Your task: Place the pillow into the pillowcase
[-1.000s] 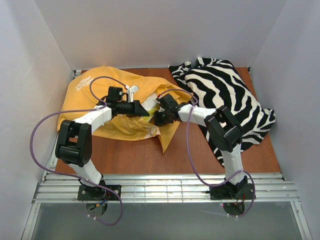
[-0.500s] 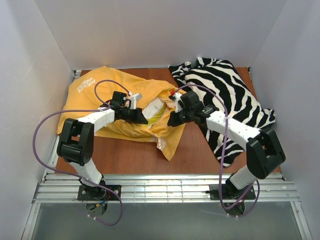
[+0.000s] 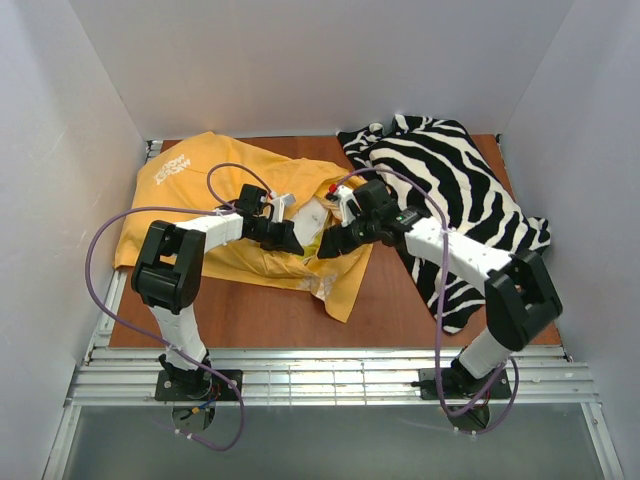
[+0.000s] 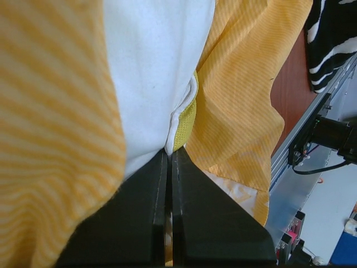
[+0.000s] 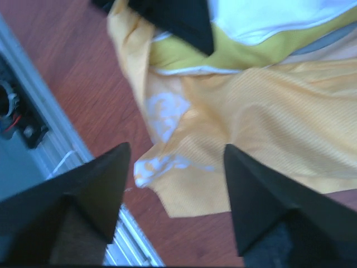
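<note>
The orange-yellow pillowcase (image 3: 190, 190) lies crumpled on the left half of the table, its mouth facing right. The white pillow (image 3: 312, 215) pokes out of that mouth, and its yellow-green band (image 5: 234, 53) is visible. My left gripper (image 3: 297, 243) is shut, its tips (image 4: 170, 151) pinching the pillow's edge (image 4: 181, 120) where white meets the band. My right gripper (image 3: 330, 245) hovers open just right of it. Nothing is between its fingers (image 5: 175, 148), and the pillowcase's loose lower flap (image 5: 268, 111) lies beneath them.
A black-and-white zebra-striped cloth (image 3: 450, 190) covers the right back of the wooden table (image 3: 260, 315). Metal rails (image 3: 330, 375) run along the near edge. White walls close in the left, back and right sides.
My right gripper has opened and let go of the pillowcase, and its arm swung outward. My left gripper has moved lower, still shut, with more pillow showing at the mouth.
</note>
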